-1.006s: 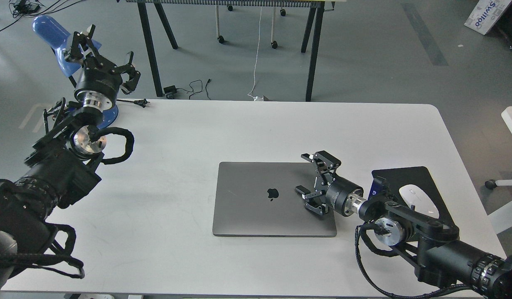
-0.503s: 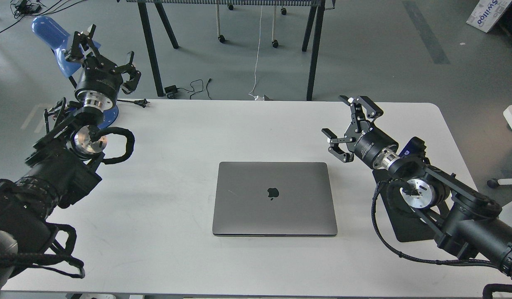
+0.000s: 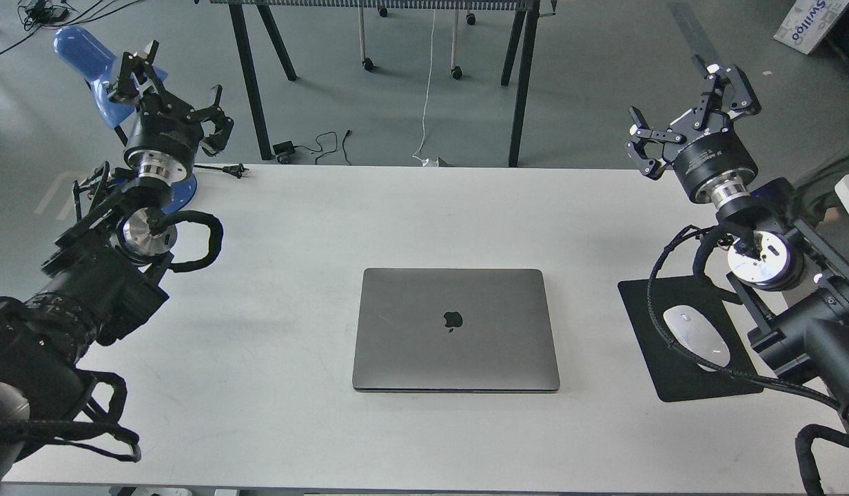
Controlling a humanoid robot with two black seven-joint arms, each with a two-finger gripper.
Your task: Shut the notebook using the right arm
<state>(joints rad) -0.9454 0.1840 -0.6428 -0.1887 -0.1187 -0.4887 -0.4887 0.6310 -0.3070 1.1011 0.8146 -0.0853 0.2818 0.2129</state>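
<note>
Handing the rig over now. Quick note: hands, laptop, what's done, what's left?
Right hand: open, empty, raised near the table's far right corner, clear of everything.
Left hand: open, empty, raised at the far left by the blue desk lamp.
Laptop: mid-table, lid fully down, logo up, lying flat.
Mouse on its pad, right of the laptop, untouched.
Done: the laptop is closed.
Left: nothing on the laptop; park the arms if needed.

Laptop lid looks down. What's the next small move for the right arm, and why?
Probably none beyond settling the arm at rest. The laptop lies flat and shut on the table, logo up, and the right end effector hangs open, raised clear past the table's far right corner, holding nothing.
</note>
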